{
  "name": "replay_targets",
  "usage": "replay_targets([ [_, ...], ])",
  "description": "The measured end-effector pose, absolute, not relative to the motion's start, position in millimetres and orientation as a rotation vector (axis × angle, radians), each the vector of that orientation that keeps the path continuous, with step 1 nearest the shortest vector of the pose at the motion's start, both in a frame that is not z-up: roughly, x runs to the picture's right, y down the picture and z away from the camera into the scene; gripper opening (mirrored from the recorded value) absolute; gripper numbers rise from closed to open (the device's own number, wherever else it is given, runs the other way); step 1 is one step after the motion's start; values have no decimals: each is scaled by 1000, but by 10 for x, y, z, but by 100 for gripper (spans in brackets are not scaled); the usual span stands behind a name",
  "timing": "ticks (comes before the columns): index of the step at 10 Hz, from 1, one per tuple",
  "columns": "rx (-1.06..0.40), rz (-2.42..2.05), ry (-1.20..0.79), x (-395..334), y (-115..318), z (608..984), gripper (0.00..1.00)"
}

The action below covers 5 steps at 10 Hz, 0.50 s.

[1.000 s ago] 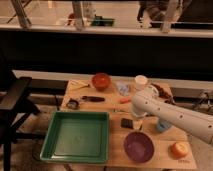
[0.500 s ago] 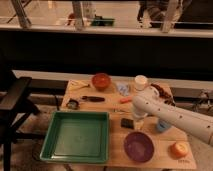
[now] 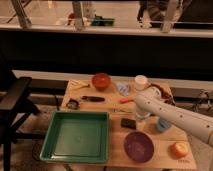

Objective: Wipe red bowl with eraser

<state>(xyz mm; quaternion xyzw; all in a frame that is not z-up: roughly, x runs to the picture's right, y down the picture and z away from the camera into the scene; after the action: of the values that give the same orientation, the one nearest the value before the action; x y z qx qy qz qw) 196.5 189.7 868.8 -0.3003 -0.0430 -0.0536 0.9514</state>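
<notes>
On the wooden table [image 3: 161, 148], the green tray [image 3: 75, 114] fills the near left corner and is the largest item. The white arm [image 3: 175, 117] enters from the right edge of the view, runs leftward above the table's right half, and bends downward at a rounded joint. Its gripper [image 3: 138, 120] hangs low near the table's middle, just beside the right end of the eraser [image 3: 128, 123]. The arm's own housing hides the gripper's end, so whether it is open, closed or holding anything cannot be told. Contact with the eraser cannot be confirmed either.

Next in size, the dark purple bowl [image 3: 138, 146] sits near the front edge, close in front of the eraser. The red bowl [image 3: 101, 80] stands upright at the far edge, well apart from the gripper. The dark-handled tool [image 3: 93, 98] lies between it and the tray. The eraser, a small flat black block, lies on bare wood just right of the tray's far corner.

The step in hand appears to be acquiring the eraser. A sound grasp would take the block across its short sides, low enough to leave one flat face exposed. The carry to the bowl should then pass clear of the dark-handled tool.
</notes>
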Motion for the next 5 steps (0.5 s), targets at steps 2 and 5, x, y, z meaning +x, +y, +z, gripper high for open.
replay_targets([
  [2,-622,-104,-88,1986,1921,8671,54],
  [5,-617,-109,-98,1946,1906,8632,46],
])
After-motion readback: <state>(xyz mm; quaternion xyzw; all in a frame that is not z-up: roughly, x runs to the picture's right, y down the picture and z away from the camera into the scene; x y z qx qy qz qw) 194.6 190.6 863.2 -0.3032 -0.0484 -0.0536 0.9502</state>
